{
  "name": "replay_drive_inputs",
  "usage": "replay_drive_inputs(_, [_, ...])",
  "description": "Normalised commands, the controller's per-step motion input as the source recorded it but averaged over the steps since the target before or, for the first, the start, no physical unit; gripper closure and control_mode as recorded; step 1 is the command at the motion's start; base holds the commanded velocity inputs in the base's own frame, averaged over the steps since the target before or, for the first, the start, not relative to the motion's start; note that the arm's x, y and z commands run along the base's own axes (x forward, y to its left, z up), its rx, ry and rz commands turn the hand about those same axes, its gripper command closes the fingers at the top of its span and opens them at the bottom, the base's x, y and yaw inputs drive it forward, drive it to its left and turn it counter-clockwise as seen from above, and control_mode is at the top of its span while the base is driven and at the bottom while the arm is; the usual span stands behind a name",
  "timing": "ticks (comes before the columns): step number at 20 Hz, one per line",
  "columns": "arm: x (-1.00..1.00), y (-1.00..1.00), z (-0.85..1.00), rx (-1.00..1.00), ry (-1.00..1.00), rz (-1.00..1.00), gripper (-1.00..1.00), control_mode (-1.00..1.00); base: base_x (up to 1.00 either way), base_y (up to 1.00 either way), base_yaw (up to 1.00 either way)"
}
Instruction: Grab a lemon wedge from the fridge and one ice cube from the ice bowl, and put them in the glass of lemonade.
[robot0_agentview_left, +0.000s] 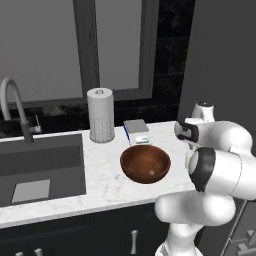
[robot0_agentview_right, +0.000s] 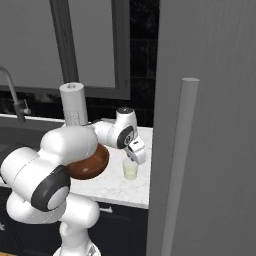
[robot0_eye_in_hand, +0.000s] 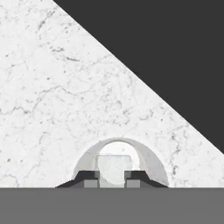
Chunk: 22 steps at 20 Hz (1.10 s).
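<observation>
Holding the ice cube (robot0_eye_in_hand: 113, 168) over the glass of lemonade (robot0_agentview_right: 130, 170), your gripper (robot0_eye_in_hand: 113, 178) is clamped on it.
You see the glass on the marble counter (robot0_agentview_right: 117, 187), between the ice bowl (robot0_agentview_right: 92, 165) and the fridge (robot0_agentview_right: 210, 125).

Pale ice cube (robot0_eye_in_hand: 113, 168) held directly above the lemonade glass (robot0_agentview_right: 130, 170).

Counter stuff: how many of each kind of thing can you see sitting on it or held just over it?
Bowls: 1, the ice bowl
Glasses: 1, the glass of lemonade
Paper-towel rolls: 1, the paper-towel roll
Boxes: 1, the small box
Ice cubes: 2, one ice cube in the bowl, one ice cube in the gripper
Total: 6
</observation>
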Motion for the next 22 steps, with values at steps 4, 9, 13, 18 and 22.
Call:
replay_drive_inputs(4, [0.05,0.0,-0.03,0.0,0.0,0.0,1.0,-1.0,0.0,0.0,0.0])
replay_drive_inputs(9, [0.0,0.0,-0.02,0.0,0.0,0.0,1.0,-1.0,0.0,0.0,0.0])
replay_drive_inputs(13, [0.0,0.0,-0.18,-0.04,0.0,0.0,1.0,-1.0,0.0,0.0,0.0])
replay_drive_inputs(18, [0.0,0.0,-0.02,0.0,0.0,0.0,-1.0,-1.0,0.0,0.0,0.0])
replay_drive_inputs(22, [0.0,0.0,0.45,0.01,-0.01,-0.01,-1.0,-1.0,0.0,0.0,0.0])
